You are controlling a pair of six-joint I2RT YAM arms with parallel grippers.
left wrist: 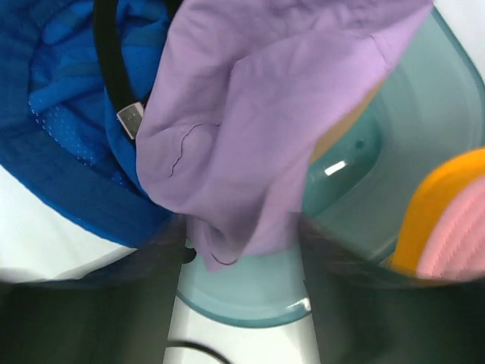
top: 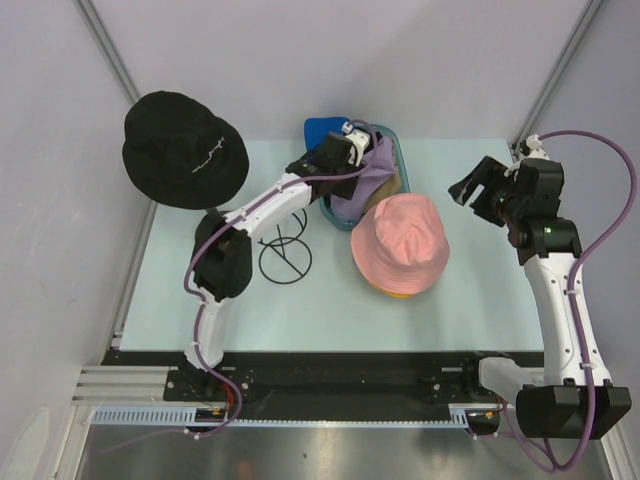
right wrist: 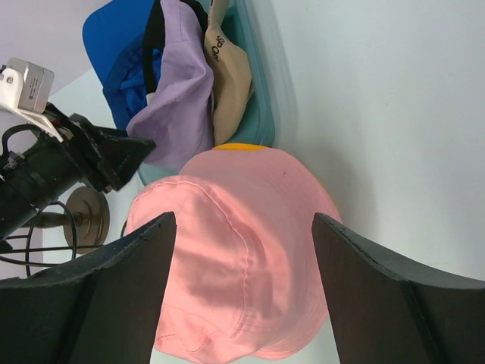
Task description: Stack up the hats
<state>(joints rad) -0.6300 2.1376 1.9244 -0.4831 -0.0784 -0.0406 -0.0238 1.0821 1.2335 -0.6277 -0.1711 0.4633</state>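
A lavender bucket hat (left wrist: 265, 114) lies in the teal tub (left wrist: 250, 288) with a blue cap (left wrist: 68, 114) and a tan cap (right wrist: 231, 83). My left gripper (left wrist: 239, 250) is open over the tub's near rim, and a hanging fold of the lavender hat sits between its fingers. A pink bucket hat (top: 400, 240) rests on an orange hat (top: 395, 292) at the table's middle. My right gripper (right wrist: 241, 227) hovers open above and to the right of the pink hat (right wrist: 242, 258). A black bucket hat (top: 185, 150) with small white lettering sits raised at the back left.
A black wire stand (top: 285, 255) is on the table just in front of the left arm's forearm. The teal tub (top: 398, 140) is at the back centre. Grey walls close in both sides and the back.
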